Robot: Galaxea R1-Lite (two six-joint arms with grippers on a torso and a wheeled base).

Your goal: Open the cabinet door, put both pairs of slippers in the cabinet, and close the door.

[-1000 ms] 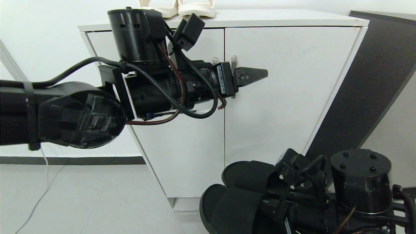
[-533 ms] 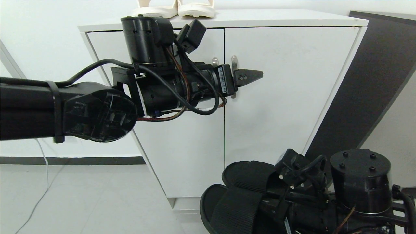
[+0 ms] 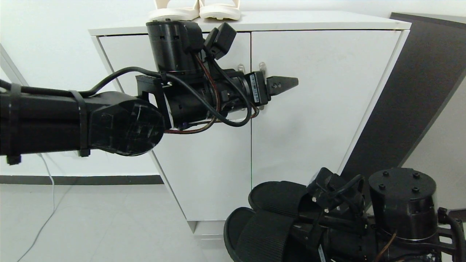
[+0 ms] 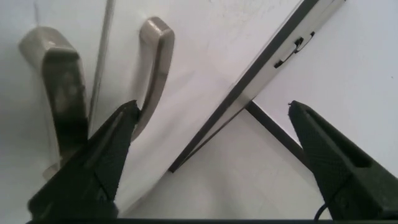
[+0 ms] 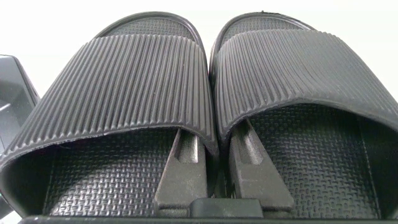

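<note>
white cabinet (image 3: 309,109), grey floor (image 3: 91,218), dark wall panel (image 3: 418,91), black slippers (image 3: 269,218)

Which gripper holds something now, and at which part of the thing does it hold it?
The right gripper clamps the black slippers by their adjoining inner edges, pressed together. The left gripper is open and holds nothing.

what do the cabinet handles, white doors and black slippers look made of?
Curved grey cabinet handles: likely brushed metal, satin sheen with soft highlights.
White flat cabinet doors: probably laminated or painted board, smooth matte, faint scuffs.
Black ribbed slide slippers: rubber or foam, matte, moulded ribs on straps, pebbled footbeds.
</note>
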